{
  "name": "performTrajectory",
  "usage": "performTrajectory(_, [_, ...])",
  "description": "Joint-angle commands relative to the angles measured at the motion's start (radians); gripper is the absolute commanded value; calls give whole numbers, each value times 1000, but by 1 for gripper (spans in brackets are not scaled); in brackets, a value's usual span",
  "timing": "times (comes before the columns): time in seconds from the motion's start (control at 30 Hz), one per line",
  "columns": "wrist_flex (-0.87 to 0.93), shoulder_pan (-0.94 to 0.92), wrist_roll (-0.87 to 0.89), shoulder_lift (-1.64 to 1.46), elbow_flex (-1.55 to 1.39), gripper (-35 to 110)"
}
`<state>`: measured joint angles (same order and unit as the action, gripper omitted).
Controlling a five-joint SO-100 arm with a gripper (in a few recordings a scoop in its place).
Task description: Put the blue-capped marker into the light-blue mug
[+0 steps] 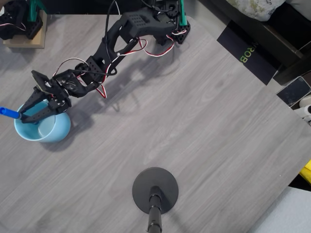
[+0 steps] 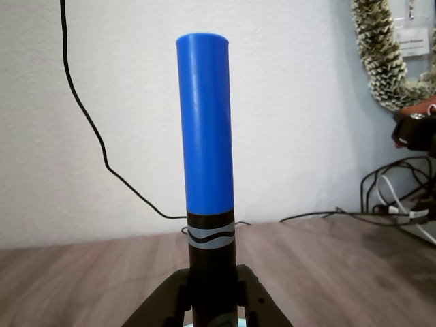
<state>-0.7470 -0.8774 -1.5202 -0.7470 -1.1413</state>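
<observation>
The light-blue mug (image 1: pixel 48 130) stands near the left edge of the grey table in the overhead view. My gripper (image 1: pixel 26 115) hangs over the mug's left rim, shut on the blue-capped marker (image 1: pixel 9 113). The marker's blue cap sticks out to the left past the rim, and its dark barrel slants down toward the inside of the mug. Seen from the wrist, the marker (image 2: pixel 206 122) stands upright with the cap on top. Its black barrel is clamped between the gripper (image 2: pixel 211 303) fingers at the bottom edge.
A round black stand base (image 1: pixel 155 190) with a pole sits at the front centre of the table. A black box (image 1: pixel 248 53) and a phone (image 1: pixel 294 91) lie off the table's right edge. Cables (image 2: pixel 388 197) trail along the far wall.
</observation>
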Motion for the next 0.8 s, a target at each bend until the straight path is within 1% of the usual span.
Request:
performTrajectory(0.0, [5,-2,-12,14,86,0])
performTrajectory(0.4, [6,0,-31,127,152,1])
performTrajectory(0.53, [9,-2,-31,137,152,7])
performTrajectory(0.67, [17,-3,-31,143,152,15])
performTrajectory(0.77, [18,-3,-31,146,152,19])
